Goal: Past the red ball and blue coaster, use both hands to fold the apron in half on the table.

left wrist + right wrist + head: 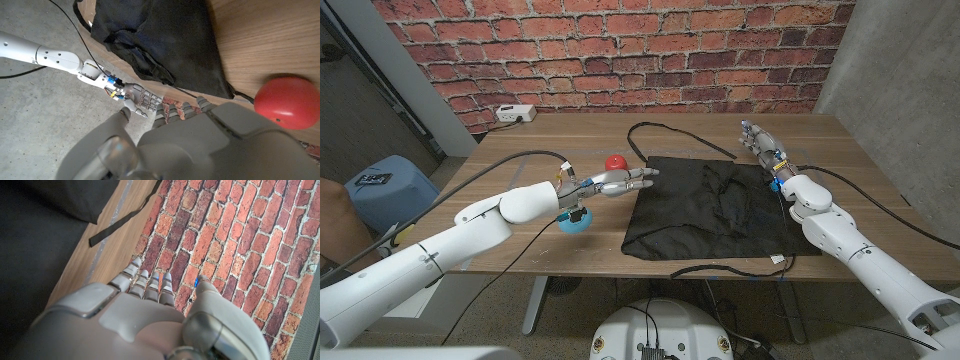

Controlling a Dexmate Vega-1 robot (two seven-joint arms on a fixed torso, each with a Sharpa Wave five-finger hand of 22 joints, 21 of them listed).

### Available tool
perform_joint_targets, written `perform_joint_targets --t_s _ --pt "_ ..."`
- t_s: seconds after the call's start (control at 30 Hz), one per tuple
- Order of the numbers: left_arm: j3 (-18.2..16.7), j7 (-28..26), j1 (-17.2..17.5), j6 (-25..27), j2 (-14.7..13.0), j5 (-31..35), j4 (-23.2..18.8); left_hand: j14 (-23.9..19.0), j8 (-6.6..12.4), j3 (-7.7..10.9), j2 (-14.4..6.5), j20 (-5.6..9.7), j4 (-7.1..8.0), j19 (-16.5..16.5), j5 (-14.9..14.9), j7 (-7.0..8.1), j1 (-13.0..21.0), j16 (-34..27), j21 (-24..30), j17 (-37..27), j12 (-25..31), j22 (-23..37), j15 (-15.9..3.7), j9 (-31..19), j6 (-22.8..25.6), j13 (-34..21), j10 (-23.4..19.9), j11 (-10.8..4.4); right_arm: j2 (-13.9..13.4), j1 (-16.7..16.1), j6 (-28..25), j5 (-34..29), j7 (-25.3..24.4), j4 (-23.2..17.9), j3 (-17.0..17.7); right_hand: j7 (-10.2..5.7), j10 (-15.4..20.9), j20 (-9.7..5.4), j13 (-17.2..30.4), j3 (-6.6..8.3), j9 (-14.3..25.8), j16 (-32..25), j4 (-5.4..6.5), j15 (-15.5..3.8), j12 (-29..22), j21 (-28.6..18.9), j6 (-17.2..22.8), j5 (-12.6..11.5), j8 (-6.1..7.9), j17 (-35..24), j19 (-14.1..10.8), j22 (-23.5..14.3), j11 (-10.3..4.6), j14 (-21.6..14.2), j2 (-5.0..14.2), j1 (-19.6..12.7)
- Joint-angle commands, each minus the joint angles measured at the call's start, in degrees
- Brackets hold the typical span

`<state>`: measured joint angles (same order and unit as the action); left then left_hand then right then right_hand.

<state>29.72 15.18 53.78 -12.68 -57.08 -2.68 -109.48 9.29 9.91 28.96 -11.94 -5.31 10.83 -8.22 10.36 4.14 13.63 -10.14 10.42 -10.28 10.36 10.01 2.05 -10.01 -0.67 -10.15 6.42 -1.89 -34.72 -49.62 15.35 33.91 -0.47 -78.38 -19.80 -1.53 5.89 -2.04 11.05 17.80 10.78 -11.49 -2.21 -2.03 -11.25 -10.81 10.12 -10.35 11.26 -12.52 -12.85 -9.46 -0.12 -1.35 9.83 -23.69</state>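
Two hands flank the black apron (715, 208), spread across the middle of the table (550, 135) with bare wood above it. The left hand (620, 182), fingers apart and empty, reaches toward its left edge, beside the red ball (615, 162); the blue coaster (575, 221) lies below. The right hand (762, 145), fingers extended, grips nothing, upper right.

My left hand (620, 182) reaches to the right with fingers straight and apart, holding nothing. My right hand (763, 147) stands on edge, fingers extended forward, also holding nothing.
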Motion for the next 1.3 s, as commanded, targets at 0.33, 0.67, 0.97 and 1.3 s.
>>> perform_joint_targets --t_s 0.33,0.67,0.97,1.3 --pt "1.7 4.5 -1.5 -1.4 -1.1 9.2 -2.3 3.9 -0.23 1.24 0.5 0.73 0.32 -5.4 -0.1 0.84 -4.9 0.2 -0.4 -0.2 -0.1 0.3 0.93 -0.1 -3.2 0.1 3.1 -0.49 -0.9 -0.5 0.6 0.4 -0.2 1.6 1.3 0.17 0.3 -2.87 0.2 0.12 0.3 -0.5 -0.32 -1.35 0.0 0.0 0.4 0.1 0.03 0.0 0.3 -0.3 0.37 0.4 -0.03 0.3" --pt "1.4 3.9 -0.2 -1.9 -2.0 12.7 -3.9 4.5 -0.35 1.84 0.4 0.92 0.44 -6.3 -0.1 0.61 -6.4 0.0 -0.1 -0.2 0.2 0.3 1.03 -0.1 -5.1 0.1 3.1 -0.40 -0.9 -0.7 1.4 0.4 0.2 2.6 1.5 0.20 0.3 -2.89 0.2 0.20 0.3 -0.5 -0.40 -1.36 0.0 0.0 0.5 0.1 0.02 0.0 0.3 -0.3 0.26 0.4 -0.02 0.3" --pt "-0.1 1.2 2.9 -2.1 -3.3 14.3 -5.3 4.5 -0.06 2.15 0.3 0.90 0.62 -6.3 -0.1 0.14 -7.7 -0.2 0.2 -0.2 0.4 0.3 1.16 -0.1 -5.3 0.1 3.0 -0.34 -0.9 -0.1 2.0 0.3 0.7 3.9 1.5 0.24 0.2 -2.94 0.2 0.24 0.3 -0.5 -0.44 -1.36 0.0 0.0 0.4 0.1 -0.01 0.1 0.4 -0.3 0.22 0.5 -0.03 0.3" --pt "-1.4 -1.7 6.1 -2.0 -4.2 16.5 -6.2 4.3 0.15 2.45 0.3 0.92 0.66 -6.3 -0.1 -0.03 -8.8 -0.4 0.4 -0.2 0.5 0.3 1.28 -0.1 -5.2 0.1 2.7 -0.08 -0.9 1.2 2.1 0.3 1.6 5.7 1.4 0.27 0.2 -2.92 0.2 0.24 0.3 -0.5 -0.41 -1.35 0.0 0.0 0.3 0.1 -0.05 0.1 0.5 -0.3 0.34 0.6 -0.04 0.5"
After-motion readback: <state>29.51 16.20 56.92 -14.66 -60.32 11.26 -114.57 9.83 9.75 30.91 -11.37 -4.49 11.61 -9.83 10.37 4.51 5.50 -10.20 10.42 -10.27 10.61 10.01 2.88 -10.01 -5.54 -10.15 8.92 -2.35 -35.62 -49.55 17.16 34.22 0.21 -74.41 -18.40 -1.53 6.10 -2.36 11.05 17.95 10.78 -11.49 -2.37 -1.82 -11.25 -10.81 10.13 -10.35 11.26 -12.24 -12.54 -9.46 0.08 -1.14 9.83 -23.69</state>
